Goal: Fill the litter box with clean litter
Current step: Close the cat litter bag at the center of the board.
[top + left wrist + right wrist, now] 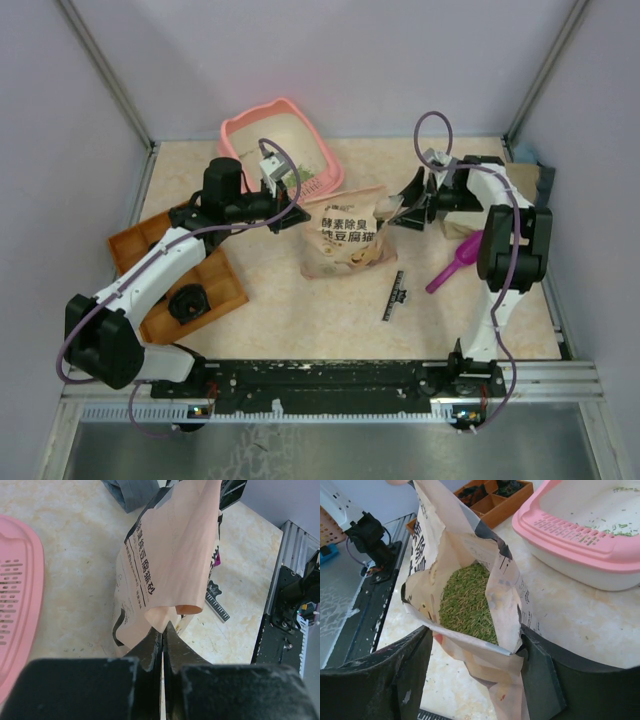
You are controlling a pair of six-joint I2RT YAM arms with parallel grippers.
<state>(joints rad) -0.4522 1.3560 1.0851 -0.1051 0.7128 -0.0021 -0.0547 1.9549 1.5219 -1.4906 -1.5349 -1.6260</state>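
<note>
L gripper [163,630] is clenched tight, no gap btwn the fingers, pinching a folded corner of the beige printed paper bag [170,555]. R gripper [474,641] is spread wide w/ the bag's open mouth sitting btwn its fingers [540,675]. The rim touches both inner faces, but I can't tell if they're pressing on it at all. Down in that mouth I see the clean litter [467,597], small green granules filling the bag's lower part. On the top cam the bag [345,238] is mid-table btwn the two grippers, L gripper [291,205] on its left corner, R gripper [405,212] on its right side. The salmon-pink plastic litter box [238,133], rectangular w/ rounded corners, is at the far side of the table just behind the L gripper, w/ only a thin scatter of green bits on its floor. An orange compartmented tray [130,242] sits near-left under the L arm. A magenta plastic scoop [455,265] lies right of the bag, apart from it. A flat black strip w/ white marks [395,297] lies in front of the bag, nearer the arm bases.
</note>
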